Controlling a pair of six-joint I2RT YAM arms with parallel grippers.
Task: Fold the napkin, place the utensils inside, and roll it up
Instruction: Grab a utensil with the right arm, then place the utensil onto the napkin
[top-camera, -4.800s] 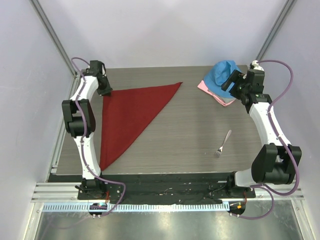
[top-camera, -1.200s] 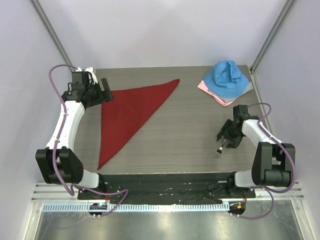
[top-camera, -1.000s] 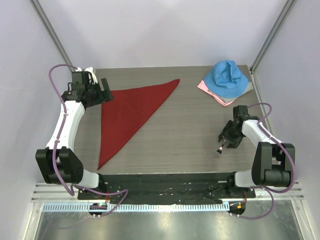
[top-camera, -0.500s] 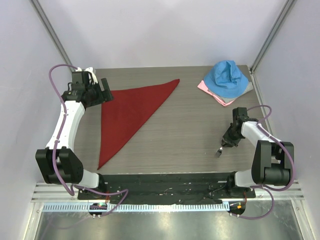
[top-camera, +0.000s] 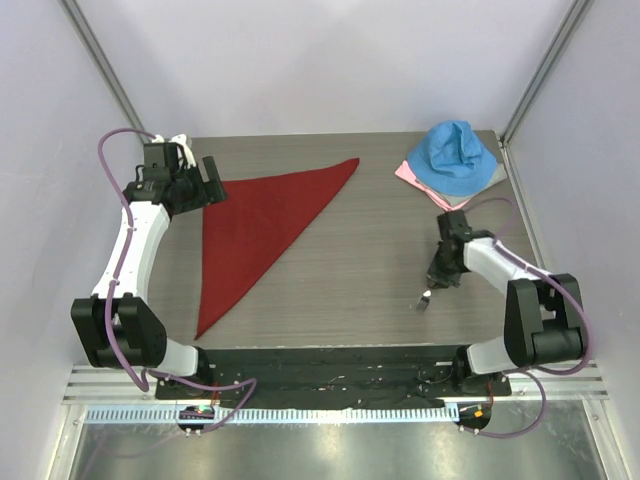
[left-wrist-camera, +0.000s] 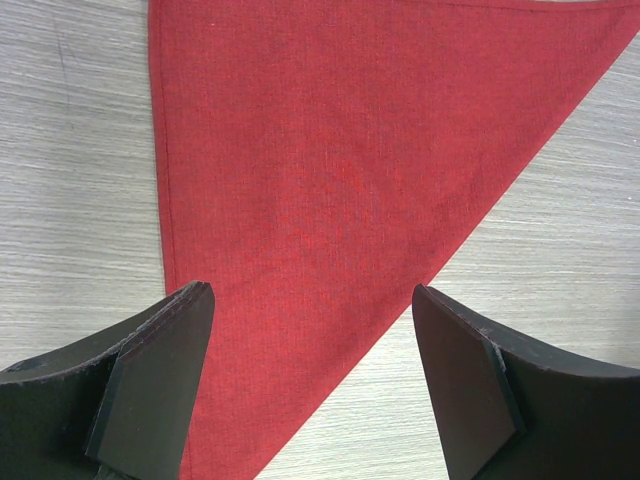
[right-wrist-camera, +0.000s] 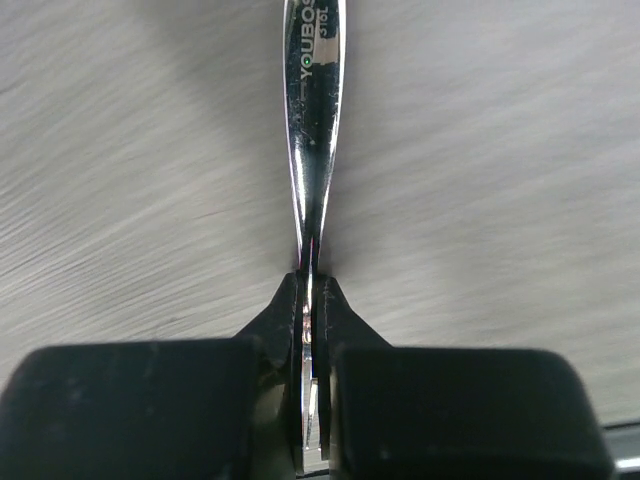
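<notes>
The dark red napkin (top-camera: 255, 225) lies flat as a folded triangle on the left half of the table, and it fills most of the left wrist view (left-wrist-camera: 330, 170). My left gripper (top-camera: 210, 180) hovers over the napkin's far left corner, jaws wide open (left-wrist-camera: 312, 300) with nothing between them. On the right side, my right gripper (top-camera: 437, 278) is shut on the silver fork (top-camera: 424, 298). In the right wrist view the fork's slim handle (right-wrist-camera: 312, 120) runs straight out from the pinched fingertips (right-wrist-camera: 312, 285), just above the tabletop.
A bright blue cloth (top-camera: 455, 152) is heaped on a pale pink cloth (top-camera: 418, 180) at the far right corner. Grey wood-grain table (top-camera: 370, 250) stretches between the napkin and the fork. Frame posts stand at both far corners.
My right gripper closed on the fork and shifted left toward the table's middle, taking the fork along. The left arm rose and its jaws opened, while the napkin stayed flat.
</notes>
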